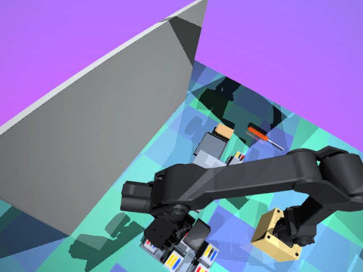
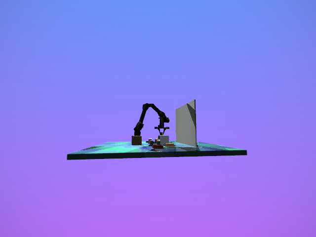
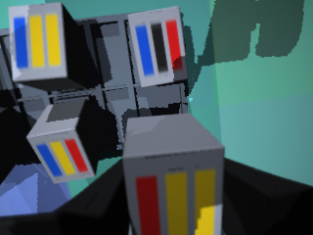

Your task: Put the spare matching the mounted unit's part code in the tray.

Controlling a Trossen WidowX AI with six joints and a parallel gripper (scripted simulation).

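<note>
Gripping the grey block with red and two yellow stripes, the black gripper stands part-open around it above the divided grey rack, probably lifted to clear its neighbours, away from the exterior view's near counter edge

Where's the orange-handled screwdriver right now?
In the top view, the orange-handled screwdriver lies right of the small tan block, beyond the black arm's long link.
</note>
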